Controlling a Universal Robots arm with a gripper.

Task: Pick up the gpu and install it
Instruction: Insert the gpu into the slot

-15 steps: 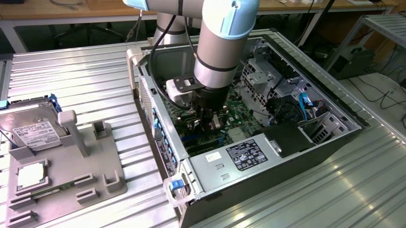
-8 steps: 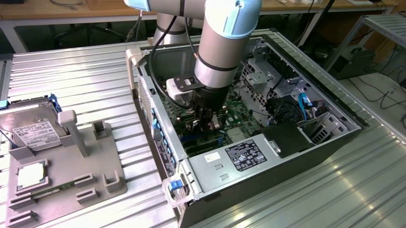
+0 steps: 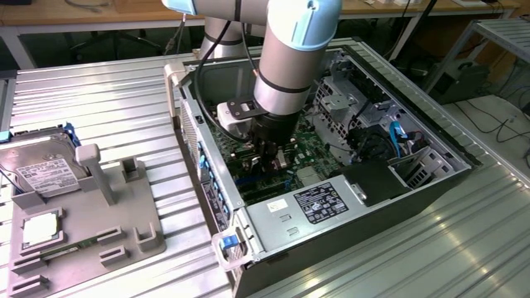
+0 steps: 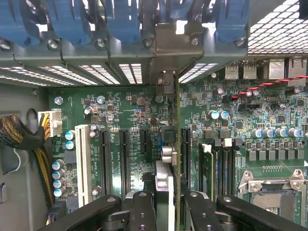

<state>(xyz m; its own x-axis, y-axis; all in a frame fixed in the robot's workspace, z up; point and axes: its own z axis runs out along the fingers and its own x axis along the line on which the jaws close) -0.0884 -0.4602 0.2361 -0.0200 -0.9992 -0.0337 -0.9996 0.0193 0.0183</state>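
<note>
The gpu (image 4: 176,144) shows edge-on as a thin upright card standing over the green motherboard (image 4: 120,106), among the black expansion slots (image 4: 124,159). Its pale metal bracket (image 4: 169,45) is at the case's rear slot openings, under the blue clips (image 4: 72,19). My gripper (image 4: 169,214) is shut on the card's top edge, with a black finger (image 4: 143,211) on either side. In the exterior view my gripper (image 3: 269,158) reaches down into the open computer case (image 3: 431,133), low over the board. I cannot tell whether the card sits fully in its slot.
Inside the case are the power supply (image 3: 319,205), drive cages (image 3: 348,93) and a braided cable bundle (image 4: 19,134). On the ribbed metal table at the exterior view's left, a grey fixture (image 3: 91,230) carries a silver hard drive (image 3: 46,171) and a green memory stick (image 3: 62,251).
</note>
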